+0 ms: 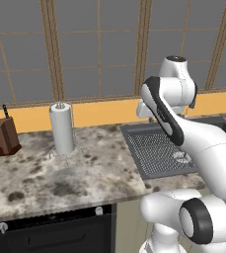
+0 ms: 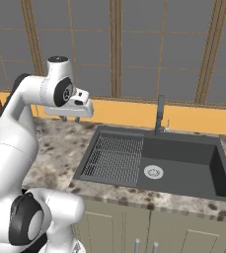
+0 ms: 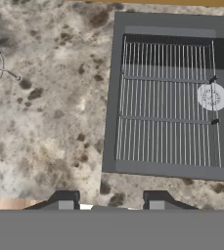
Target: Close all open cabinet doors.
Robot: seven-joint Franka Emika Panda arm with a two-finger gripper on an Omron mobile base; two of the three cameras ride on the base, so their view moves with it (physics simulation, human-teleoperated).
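Dark-tipped jaws [image 3: 111, 199] hang open and hold nothing, poised above the speckled stone surface [image 1: 45, 173] just left of the dark sink [image 2: 183, 173], where a wire rack [image 3: 167, 97] lies in the basin beside the round drain [image 2: 153, 171]. Behind the sink rises a grey faucet [image 2: 160, 113], while farther left on the surface stand a paper towel roll [image 1: 61, 128] and a brown knife block [image 1: 5, 134]. Cabinet doors with long bar handles can be made out from here; gridded windows [image 1: 99, 49] span the wall above an orange band.
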